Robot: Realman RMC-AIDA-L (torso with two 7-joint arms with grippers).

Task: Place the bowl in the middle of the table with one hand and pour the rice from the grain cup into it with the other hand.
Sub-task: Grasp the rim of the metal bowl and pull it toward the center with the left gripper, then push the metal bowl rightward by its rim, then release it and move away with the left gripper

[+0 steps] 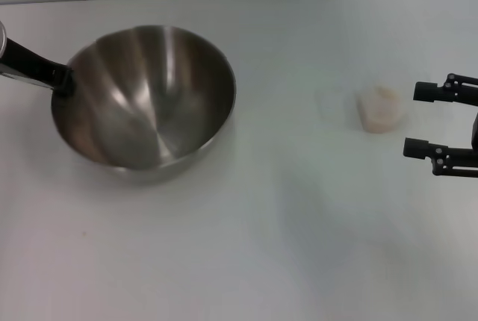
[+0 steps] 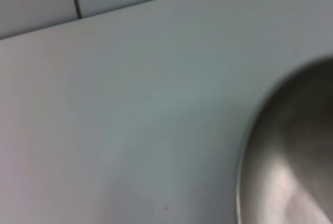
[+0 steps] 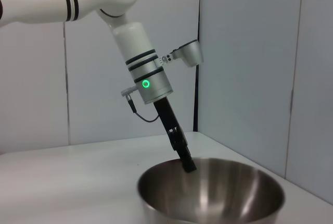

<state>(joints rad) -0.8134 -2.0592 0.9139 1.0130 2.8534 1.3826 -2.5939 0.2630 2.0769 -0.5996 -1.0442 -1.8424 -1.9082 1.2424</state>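
- Left gripper (image 1: 63, 80) closing on steel bowl (image 1: 146, 97) rim, left of table (image 1: 246, 246) centre.
- Right gripper (image 1: 432, 119) spread wide; grain cup (image 1: 381, 109) with rice (image 1: 384, 97) just inboard of it.

shiny brushed metal bowl (image 1: 149, 97), smooth matt white table (image 1: 299, 246), seemingly clear plastic cup (image 1: 381, 110)

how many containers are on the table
2: the bowl on the table's left part, with the left gripper closing on its rim; the grain cup near the open right gripper.
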